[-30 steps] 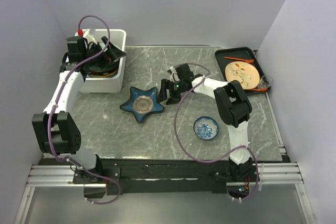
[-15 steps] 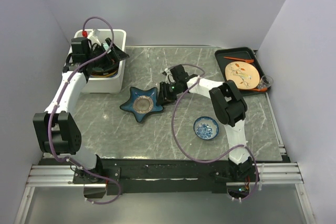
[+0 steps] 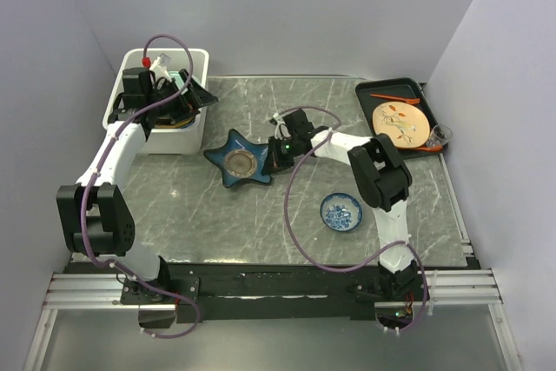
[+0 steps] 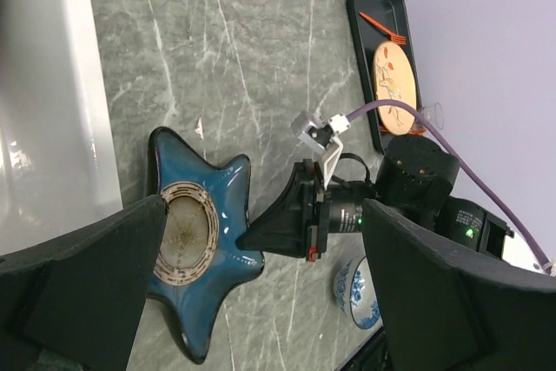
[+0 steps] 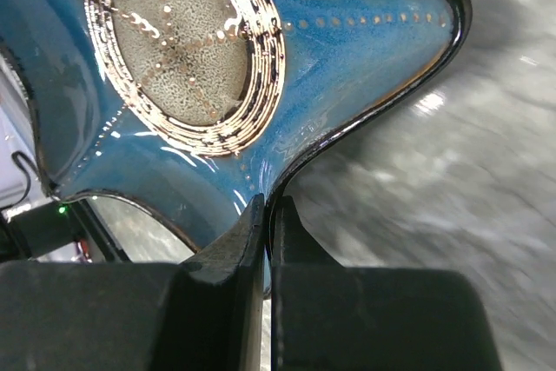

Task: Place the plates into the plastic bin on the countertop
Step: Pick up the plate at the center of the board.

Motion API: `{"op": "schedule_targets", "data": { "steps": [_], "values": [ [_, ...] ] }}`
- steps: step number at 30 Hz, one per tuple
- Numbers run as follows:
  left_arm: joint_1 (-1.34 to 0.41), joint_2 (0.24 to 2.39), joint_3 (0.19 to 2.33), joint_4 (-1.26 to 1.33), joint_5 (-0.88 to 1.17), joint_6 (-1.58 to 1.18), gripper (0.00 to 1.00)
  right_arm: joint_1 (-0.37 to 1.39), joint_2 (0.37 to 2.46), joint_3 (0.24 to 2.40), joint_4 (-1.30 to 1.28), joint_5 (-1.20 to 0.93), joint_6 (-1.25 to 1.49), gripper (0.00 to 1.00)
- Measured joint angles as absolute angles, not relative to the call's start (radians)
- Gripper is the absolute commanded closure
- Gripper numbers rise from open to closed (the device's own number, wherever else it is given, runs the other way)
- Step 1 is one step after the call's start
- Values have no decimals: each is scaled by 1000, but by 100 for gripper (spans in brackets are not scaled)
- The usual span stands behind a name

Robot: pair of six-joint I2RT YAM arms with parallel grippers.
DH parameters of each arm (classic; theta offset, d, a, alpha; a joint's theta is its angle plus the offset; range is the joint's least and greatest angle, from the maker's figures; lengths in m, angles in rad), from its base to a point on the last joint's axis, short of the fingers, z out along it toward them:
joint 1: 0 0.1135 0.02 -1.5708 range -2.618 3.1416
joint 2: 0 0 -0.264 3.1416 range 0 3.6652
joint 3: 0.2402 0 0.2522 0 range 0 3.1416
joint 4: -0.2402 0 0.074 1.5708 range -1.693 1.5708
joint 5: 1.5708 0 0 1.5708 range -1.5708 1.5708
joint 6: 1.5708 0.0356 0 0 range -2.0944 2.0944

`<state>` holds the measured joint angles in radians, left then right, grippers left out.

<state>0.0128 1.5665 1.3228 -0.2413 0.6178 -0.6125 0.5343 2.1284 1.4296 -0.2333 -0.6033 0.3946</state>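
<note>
looking down from above, the star-shaped plate (image 3: 241, 161) lies flat on the countertop (image 3: 252, 223), roughly in the middle, with one of its notches aimed toward 3 o'clock. the right gripper (image 3: 274, 155) comes in from that side, so the plate sits at 9 o'clock from it. the right wrist camera shows the two fingers clenched almost together on the dark rim, in the notch between two points. it looks like a thin pinch on the edge rather than a deep hold.

the plastic bin (image 3: 169, 142) stands at about 10 o'clock from the plate, near but apart from it, with a stack of plates (image 3: 169, 115) already inside. the left gripper (image 3: 193, 91) hangs over the bin's 3 o'clock rim, fingers spread wide and holding nothing.

so the right arm has the plate while the left arm is nearer the bin. my guess is the carry runs from the plate up toward 10 o'clock, over the bin's near wall, and the left gripper hangs right where that path ends. the star shape gives no long axis to line up, but a rim pinch could let it tip.
</note>
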Motion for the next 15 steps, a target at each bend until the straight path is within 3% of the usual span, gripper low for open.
{"op": "schedule_targets", "data": {
  "steps": [15],
  "values": [
    [-30,1609,1312,-253,641,-582,4,450,1991,1345,-331,-455,394,100]
  ]
}}
